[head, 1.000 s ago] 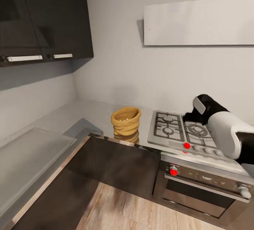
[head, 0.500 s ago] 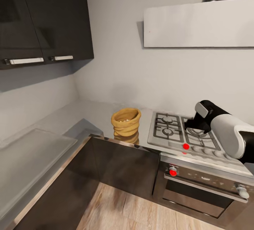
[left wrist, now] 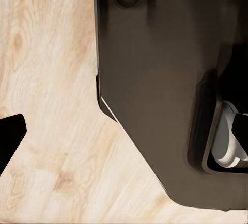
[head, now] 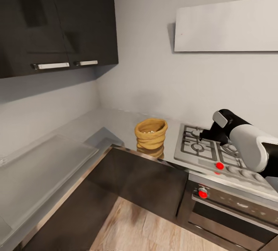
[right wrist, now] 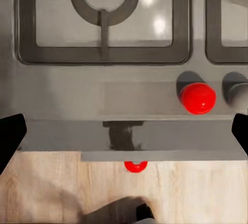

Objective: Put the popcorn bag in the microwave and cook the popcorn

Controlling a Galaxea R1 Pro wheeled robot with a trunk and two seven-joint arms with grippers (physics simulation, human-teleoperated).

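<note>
Head view: the whole scene has slid rightward since a second ago, so the camera has turned, not the objects. The popcorn bag [head: 151, 134] sits on the countertop [head: 116, 122] just beside the gas hob [head: 210, 149], untouched; pale popcorn [head: 148, 131] shows at its mouth. The right arm [head: 247, 145] hangs over the hob, its fingers hidden. Reach not yet begun, I judge.

Left wrist view: wooden floor [left wrist: 51, 105] and the robot's dark body; finger spread unreadable.

Right wrist view: hob grates and a red knob [right wrist: 198, 98] below; dark fingertips at both frame edges suggest the right gripper [right wrist: 124, 131] is spread wide and empty.
</note>
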